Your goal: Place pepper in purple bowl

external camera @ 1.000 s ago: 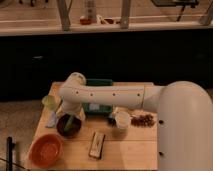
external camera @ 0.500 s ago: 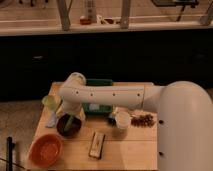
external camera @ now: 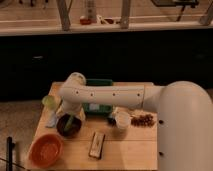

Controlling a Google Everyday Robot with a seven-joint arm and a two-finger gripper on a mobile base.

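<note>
The purple bowl (external camera: 69, 128) stands at the left of the wooden table (external camera: 125, 150), dark inside. The slim light-green pepper (external camera: 69, 121) shows slanted over the bowl's inside. My white arm reaches from the right across the table, and its gripper (external camera: 68, 114) points down right above the bowl, at the pepper's upper end. I cannot tell whether the pepper is held or lies in the bowl. The arm does not hide the bowl's far rim.
An orange bowl (external camera: 46, 150) sits at the front left. A rounder pale yellow-green object (external camera: 49, 101) lies at the left edge. A green bin (external camera: 98, 95), a white cup (external camera: 121, 120), a bunch of dark red grapes and a dark bar (external camera: 96, 144) are nearby.
</note>
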